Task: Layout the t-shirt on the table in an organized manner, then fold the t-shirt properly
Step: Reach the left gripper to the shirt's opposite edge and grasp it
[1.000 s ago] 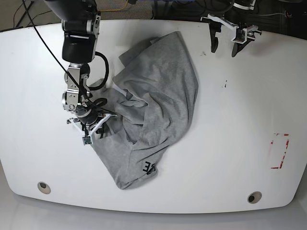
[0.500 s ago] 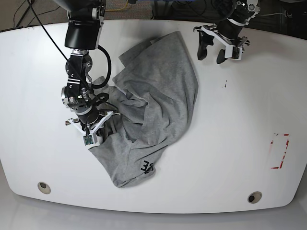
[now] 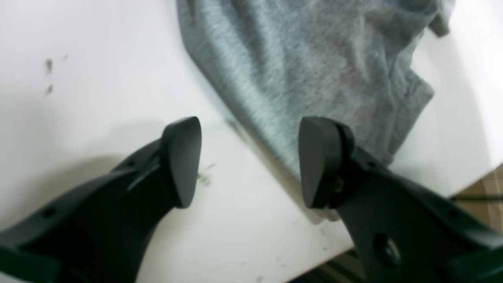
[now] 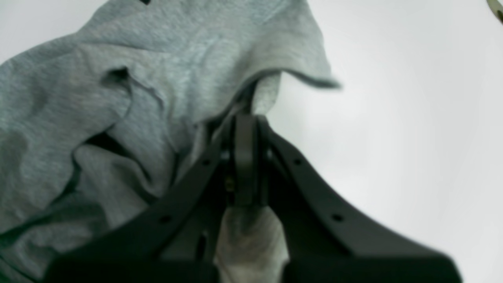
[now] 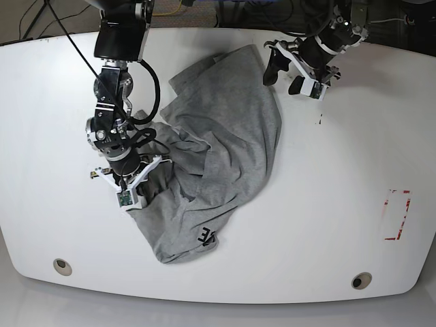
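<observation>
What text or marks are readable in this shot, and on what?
Shirt: black block print near its lower hem, mostly folded under; it looks like a partial "E", but the rest cannot be read.
Table: red-outlined rectangle at one side, a mark only, no text in it.
Wrist views: blurred, no lettering to be read.
Nothing else readable.

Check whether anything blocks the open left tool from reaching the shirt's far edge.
Nothing visible does. The left tool hangs open right at the t-shirt's edge, with only bare table beside it. The right tool is shut on the t-shirt's other side.
</observation>
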You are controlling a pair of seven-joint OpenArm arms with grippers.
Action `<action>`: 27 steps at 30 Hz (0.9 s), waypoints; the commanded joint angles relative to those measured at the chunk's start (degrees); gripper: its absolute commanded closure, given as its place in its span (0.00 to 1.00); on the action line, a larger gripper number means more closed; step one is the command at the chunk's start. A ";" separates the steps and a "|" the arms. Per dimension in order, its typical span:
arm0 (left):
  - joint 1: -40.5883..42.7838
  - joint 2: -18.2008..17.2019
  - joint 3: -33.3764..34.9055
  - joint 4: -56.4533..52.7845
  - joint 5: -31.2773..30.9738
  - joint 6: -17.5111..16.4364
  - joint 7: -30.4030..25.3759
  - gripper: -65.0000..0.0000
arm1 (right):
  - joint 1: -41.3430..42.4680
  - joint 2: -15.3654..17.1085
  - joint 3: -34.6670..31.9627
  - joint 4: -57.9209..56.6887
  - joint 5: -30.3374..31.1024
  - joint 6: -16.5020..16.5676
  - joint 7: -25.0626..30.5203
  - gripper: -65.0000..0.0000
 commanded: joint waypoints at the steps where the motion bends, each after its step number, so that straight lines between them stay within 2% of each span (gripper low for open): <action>1: -0.77 -0.11 0.01 -0.36 -0.68 -0.31 1.80 0.43 | 0.93 -0.10 0.12 3.30 0.50 0.02 0.94 1.00; 4: -1.83 -0.11 1.15 -1.23 -0.68 -0.40 4.00 0.43 | 0.85 -1.07 0.03 4.70 0.15 0.02 0.06 1.00; 12: -3.94 -0.11 4.40 -3.87 -0.68 -0.40 7.78 0.43 | 0.06 -1.16 0.03 7.78 0.42 0.11 -2.23 1.00; 27: -6.31 -0.11 10.82 -10.82 -0.76 -0.49 7.96 0.43 | -1.26 -1.33 0.03 12.26 0.50 0.11 -2.58 1.00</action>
